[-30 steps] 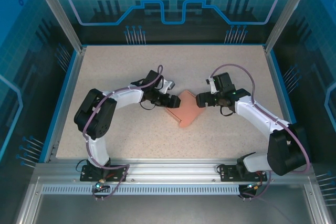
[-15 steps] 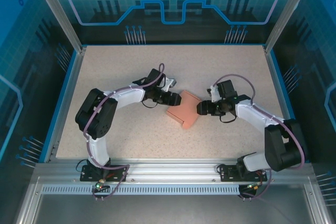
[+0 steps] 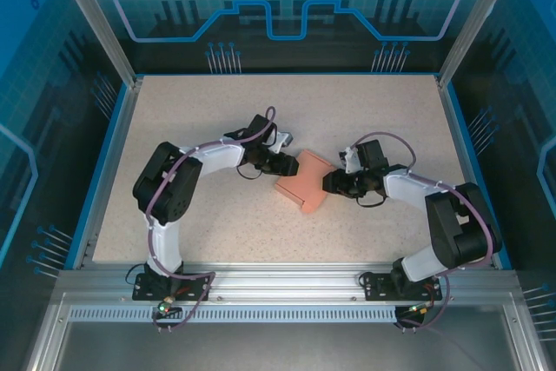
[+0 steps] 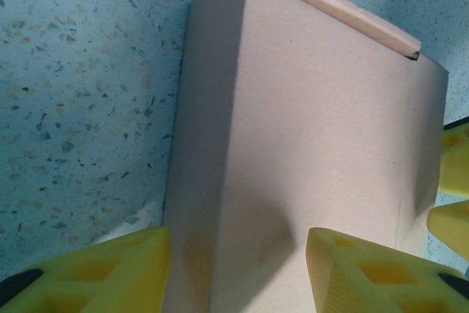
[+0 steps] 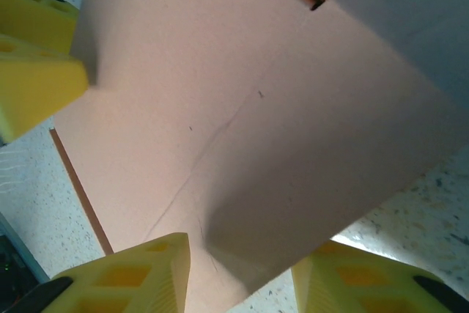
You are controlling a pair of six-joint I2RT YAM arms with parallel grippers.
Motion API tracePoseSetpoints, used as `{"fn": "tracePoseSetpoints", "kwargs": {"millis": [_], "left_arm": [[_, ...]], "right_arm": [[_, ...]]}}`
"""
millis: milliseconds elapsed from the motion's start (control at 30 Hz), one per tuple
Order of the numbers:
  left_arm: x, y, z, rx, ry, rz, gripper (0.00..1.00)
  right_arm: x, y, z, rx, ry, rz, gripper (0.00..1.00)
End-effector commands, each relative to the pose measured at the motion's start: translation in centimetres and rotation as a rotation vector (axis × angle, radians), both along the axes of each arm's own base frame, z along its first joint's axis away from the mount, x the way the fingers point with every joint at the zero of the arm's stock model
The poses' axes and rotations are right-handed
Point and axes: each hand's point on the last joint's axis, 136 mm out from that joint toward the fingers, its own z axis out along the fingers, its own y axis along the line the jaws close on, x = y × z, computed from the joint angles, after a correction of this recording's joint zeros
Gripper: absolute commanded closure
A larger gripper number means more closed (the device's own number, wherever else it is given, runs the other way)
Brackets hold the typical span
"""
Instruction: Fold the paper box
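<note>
Salmon-pink card, the paper box (image 3: 304,184) lies on the speckled tabletop (image 3: 200,119) about mid-table, between the two grippers.

A second ago the box spread wider, as a flat diamond with a darker flap on its left. Now it is a tighter shape, with a raised edge along its near left side. Left of the box, the left arm's (image 3: 169,184) elbow has swung a little farther from the near edge, and the left gripper (image 3: 291,165) has stayed at the box's far left side. Right of the box, the right arm (image 3: 456,228) has folded in much closer, and the right gripper (image 3: 328,182) has dropped from the box's far right corner to the middle of its right side.

In the left wrist view the box runs up and away from the left gripper. One of its yellow fingers (image 4: 95,269) sits just beside the box's left edge and the other overlaps its face. They stand apart, and I cannot tell whether they pinch the card. In the right wrist view a corner of the box points down between the right gripper's fingers (image 5: 121,276). These are also apart, one in front of the card and one partly behind it, and I cannot tell whether they have a firm hold.
</note>
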Motion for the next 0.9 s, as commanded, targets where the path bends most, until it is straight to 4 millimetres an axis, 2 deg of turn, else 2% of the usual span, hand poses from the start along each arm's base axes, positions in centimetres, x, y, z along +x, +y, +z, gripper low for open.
{"fn": "tracePoseSetpoints", "kwargs": {"millis": [0,200,467,700,867], "left_arm": [[0.4,0.1,-0.2,0.016,0.002,-0.008,0.49],[0.2,0.4,-1.3,0.032,0.029,-0.003,0.54],[-0.1,1.0,-1.7,-0.017,0.080,0.028,0.60],[-0.5,1.8,-2.3,-0.040,0.126,0.054,0.61],[-0.8,2.2,-2.9,-0.034,0.143,0.065,0.62]], "right_arm": [[0.1,0.0,-0.6,0.049,0.017,-0.022,0.61],[0.5,0.2,-0.6,0.100,0.004,-0.038,0.65],[1.4,0.5,0.1,0.142,-0.024,-0.050,0.68],[1.9,0.7,0.4,0.160,-0.032,-0.059,0.69],[2.3,1.0,0.9,0.185,-0.044,-0.065,0.75]]}}
